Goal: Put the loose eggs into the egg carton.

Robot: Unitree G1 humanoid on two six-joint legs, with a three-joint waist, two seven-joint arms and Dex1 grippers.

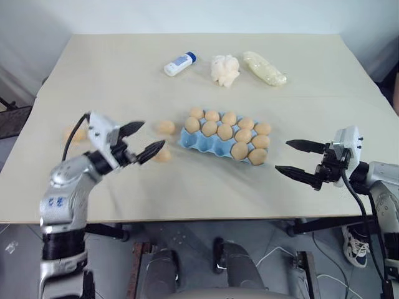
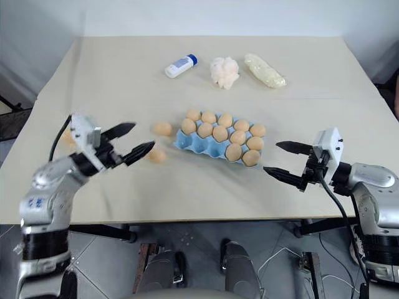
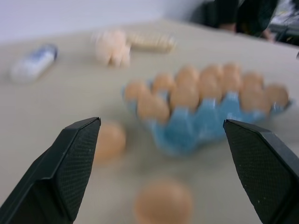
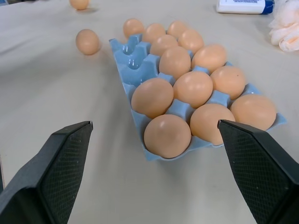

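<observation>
The pale tabletop [image 1: 199,180] spreads wide in front of me. Near its middle lies the light blue egg carton [image 1: 194,142], set at a slant, with most of its cups holding tan eggs; the cups along its near left side stand bare.

My left hand [image 1: 141,139] hangs above the tabletop to the left of the carton, its two black fingers spread wide with nothing between them, pointing toward the carton. My right hand [image 1: 295,157] hangs on the other side, just past the carton's right end, its fingers also wide apart and holding nothing, pointing back toward the carton.

At the far side of the tabletop lie a white bottle [image 1: 179,64] with a blue cap, a lumpy white wad [image 1: 225,69] and a pale yellowish bag [image 1: 265,68], in a row from left to right.

The loose eggs lie left of the carton: one egg [image 1: 166,127] just beyond my left fingertips, a second egg [image 1: 164,155] right beside the near fingertip, and a third egg [image 1: 70,134] farther left, partly behind my left arm.
</observation>
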